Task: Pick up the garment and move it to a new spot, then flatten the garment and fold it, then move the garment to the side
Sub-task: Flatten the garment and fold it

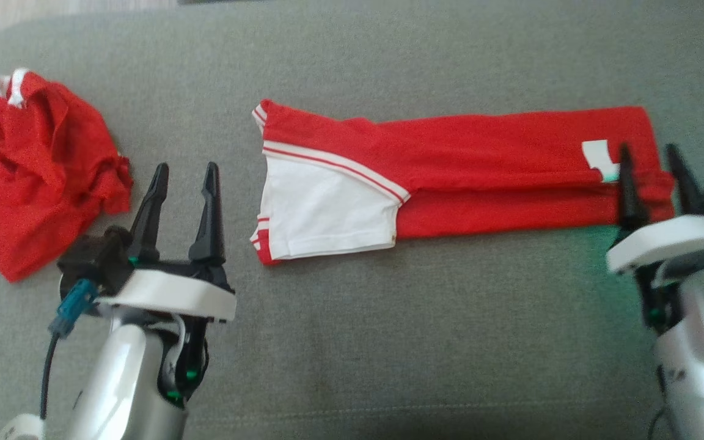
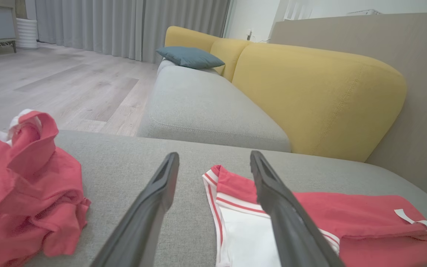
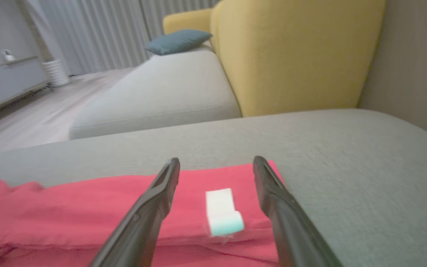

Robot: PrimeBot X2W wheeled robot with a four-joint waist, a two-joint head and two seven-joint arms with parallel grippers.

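A red garment point(image 1: 486, 165) with a white sleeve and striped trim lies folded into a long strip across the grey cushion point(image 1: 388, 342); it also shows in the left wrist view point(image 2: 347, 218) and in the right wrist view point(image 3: 87, 207). A white label point(image 3: 222, 211) sits near its right end. My left gripper point(image 1: 184, 174) stands open over bare cushion just left of the sleeve end, holding nothing. My right gripper point(image 1: 650, 156) is open above the garment's right end, with the label between its fingers point(image 3: 150, 207) in the right wrist view, and grips nothing.
A second red garment point(image 1: 43, 168) lies crumpled at the cushion's left, also in the left wrist view point(image 2: 24, 193). Beyond are a yellow sofa back point(image 2: 317, 96), a grey seat point(image 2: 202, 107) with a blue pillow point(image 2: 189, 56), and wooden floor point(image 2: 50, 85).
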